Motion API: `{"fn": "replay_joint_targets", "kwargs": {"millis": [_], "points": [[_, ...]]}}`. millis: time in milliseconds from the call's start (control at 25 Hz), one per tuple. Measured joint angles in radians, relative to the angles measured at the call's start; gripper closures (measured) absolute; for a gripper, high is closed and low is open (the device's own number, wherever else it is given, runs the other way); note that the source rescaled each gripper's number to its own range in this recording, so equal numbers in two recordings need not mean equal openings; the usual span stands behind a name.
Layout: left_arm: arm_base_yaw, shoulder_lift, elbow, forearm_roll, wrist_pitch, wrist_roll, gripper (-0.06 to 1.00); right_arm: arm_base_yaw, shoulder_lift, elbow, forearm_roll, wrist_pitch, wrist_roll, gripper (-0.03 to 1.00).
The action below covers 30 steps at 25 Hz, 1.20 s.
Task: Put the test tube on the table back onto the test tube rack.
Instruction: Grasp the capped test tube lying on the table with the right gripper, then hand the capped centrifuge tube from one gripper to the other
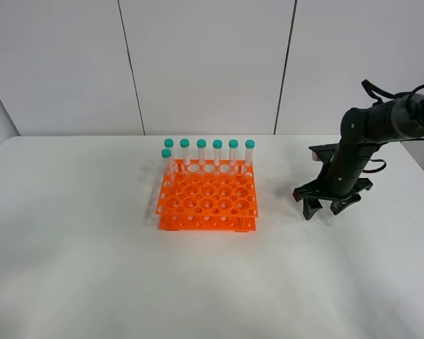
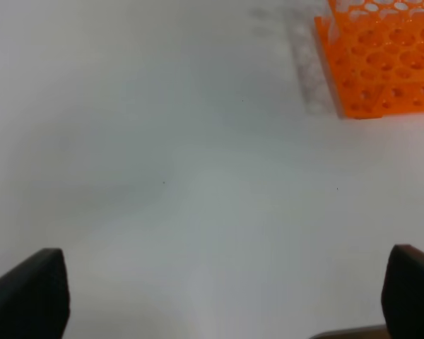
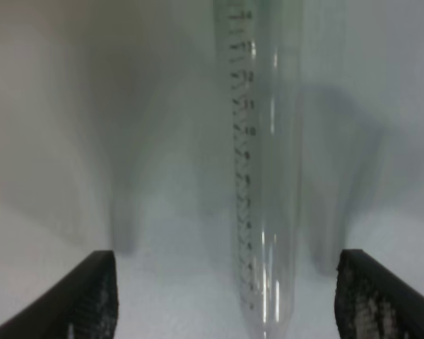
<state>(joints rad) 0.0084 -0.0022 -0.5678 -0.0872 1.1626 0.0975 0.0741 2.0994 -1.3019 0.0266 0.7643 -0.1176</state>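
The tube (image 3: 265, 176) is lying flat on the table (image 1: 92, 268), well to the right of the rack (image 1: 208, 201) in the high view, and the right gripper (image 1: 324, 209) is hanging directly over it, pointing down. In the right wrist view the clear tube, with its printed scale showing, is running lengthwise through the gap between the two black fingers (image 3: 92, 300), which are standing apart on either side and not touching it, so this pincer is released and straddling the tube rather than grasping it. The rack is sitting near the middle of the table, carrying seven teal-capped tubes (image 1: 218, 152) upright: six along its far row and one a row nearer at the left end. The left gripper (image 2: 226, 300) is showing only in its own wrist view, its jaws spread wide over bare table with nothing between them, and a corner of the rack is appearing some way ahead of it.
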Motion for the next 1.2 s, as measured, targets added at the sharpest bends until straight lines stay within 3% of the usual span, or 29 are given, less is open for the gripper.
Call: {"fn": "replay_joint_targets", "kwargs": {"millis": [720, 840, 1000, 1200], "points": [[0.000, 0.000, 0.000, 0.000, 0.000, 0.000, -0.06, 0.000, 0.017, 0.000, 0.000, -0.001, 0.024, 0.37], [0.000, 0.000, 0.000, 0.000, 0.000, 0.000, -0.06, 0.000, 0.017, 0.000, 0.000, -0.001, 0.030, 0.55], [0.000, 0.000, 0.000, 0.000, 0.000, 0.000, -0.06, 0.000, 0.017, 0.000, -0.002, -0.001, 0.031, 0.97], [0.000, 0.000, 0.000, 0.000, 0.000, 0.000, -0.06, 0.000, 0.017, 0.000, -0.014, -0.001, 0.034, 0.97]]}}
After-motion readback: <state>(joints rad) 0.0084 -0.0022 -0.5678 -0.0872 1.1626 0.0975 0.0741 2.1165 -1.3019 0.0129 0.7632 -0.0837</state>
